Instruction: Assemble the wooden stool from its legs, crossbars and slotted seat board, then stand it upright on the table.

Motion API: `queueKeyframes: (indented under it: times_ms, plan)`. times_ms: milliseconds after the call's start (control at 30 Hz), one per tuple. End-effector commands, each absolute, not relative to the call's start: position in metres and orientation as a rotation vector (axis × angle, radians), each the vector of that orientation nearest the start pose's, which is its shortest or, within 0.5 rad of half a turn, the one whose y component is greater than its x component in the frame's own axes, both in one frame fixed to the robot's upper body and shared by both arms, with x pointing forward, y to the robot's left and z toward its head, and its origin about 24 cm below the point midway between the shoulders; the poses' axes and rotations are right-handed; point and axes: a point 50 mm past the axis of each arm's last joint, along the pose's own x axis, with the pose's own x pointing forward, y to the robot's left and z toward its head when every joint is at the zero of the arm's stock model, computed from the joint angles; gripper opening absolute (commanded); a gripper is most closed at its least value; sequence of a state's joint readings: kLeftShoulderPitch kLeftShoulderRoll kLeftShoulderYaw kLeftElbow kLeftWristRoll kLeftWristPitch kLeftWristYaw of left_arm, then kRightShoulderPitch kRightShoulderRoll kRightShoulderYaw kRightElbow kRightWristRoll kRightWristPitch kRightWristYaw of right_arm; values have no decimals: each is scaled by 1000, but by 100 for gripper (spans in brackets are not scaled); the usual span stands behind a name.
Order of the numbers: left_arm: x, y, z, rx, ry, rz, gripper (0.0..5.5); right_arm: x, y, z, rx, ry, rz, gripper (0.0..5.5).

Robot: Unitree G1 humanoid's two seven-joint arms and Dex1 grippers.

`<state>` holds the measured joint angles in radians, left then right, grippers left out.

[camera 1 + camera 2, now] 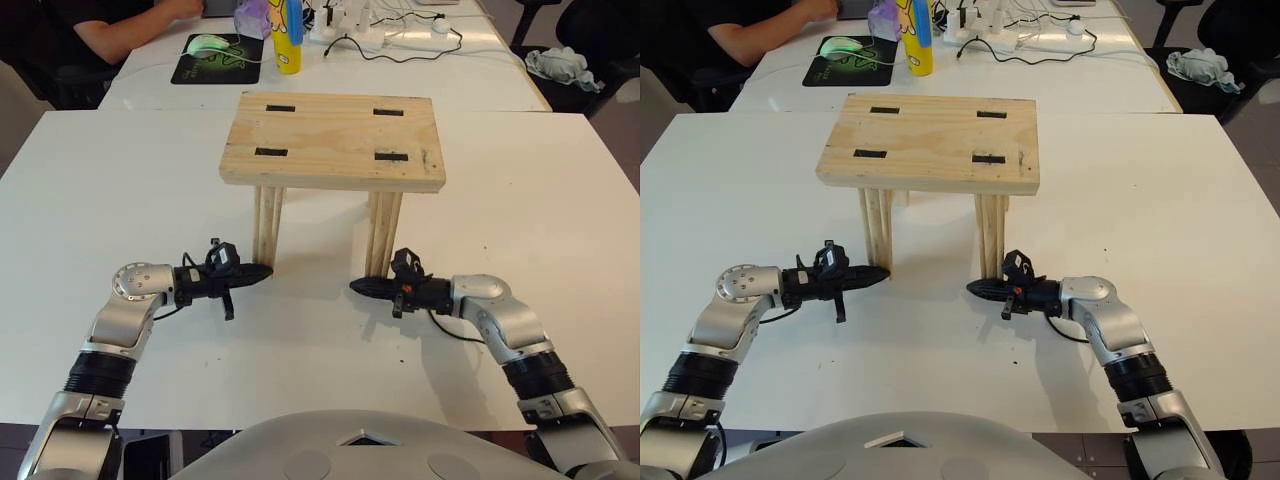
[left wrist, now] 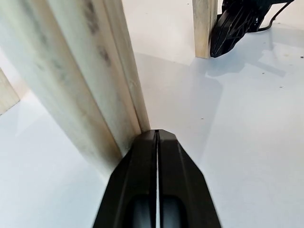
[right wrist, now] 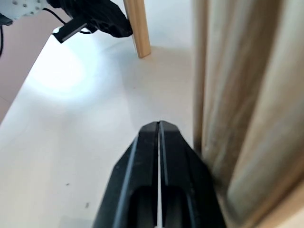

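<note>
Wooden stool (image 1: 333,140) upright on table (image 1: 560,220), long axis running left to right

The white table (image 1: 110,200) is spanning the frame. The stool (image 1: 335,140) is standing upright on it at upper centre, legs (image 1: 268,225) resting on the tabletop. A far table (image 1: 480,85) is butting against its top edge, carrying a mousepad (image 1: 185,70) at upper left.

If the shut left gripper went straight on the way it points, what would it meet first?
Most likely the bare white table, just past the pale wooden stool's near left leg: the left gripper has its tip at that leg's foot. From the wrist view it should scrape past onto bare white table; depth is unclear.
</note>
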<state>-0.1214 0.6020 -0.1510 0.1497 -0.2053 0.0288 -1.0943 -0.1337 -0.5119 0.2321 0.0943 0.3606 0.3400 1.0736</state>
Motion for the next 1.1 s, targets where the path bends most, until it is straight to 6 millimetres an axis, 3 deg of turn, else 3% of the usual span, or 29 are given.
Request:
queueKeyframes:
  times_ms: [33,300,433,633,833,967,1100]
  plan:
    - [260,195,41,351,309,-1130,2,253,-159,29,-33,438,1214,0]
    - [291,184,32,390,323,-1124,2,301,-158,31,-186,412,1188,0]
    - [319,175,39,432,313,-1111,2,320,-160,36,-228,387,1147,0]
    - [348,162,48,480,323,-1055,2,345,-143,42,-286,366,1107,0]
    - [358,153,52,481,340,-1033,2,361,-133,52,-382,355,1035,0]
    - [361,152,53,483,350,-1004,2,366,-140,56,-495,358,982,0]
    - [363,154,54,485,348,-981,2,369,-141,61,-451,348,979,0]
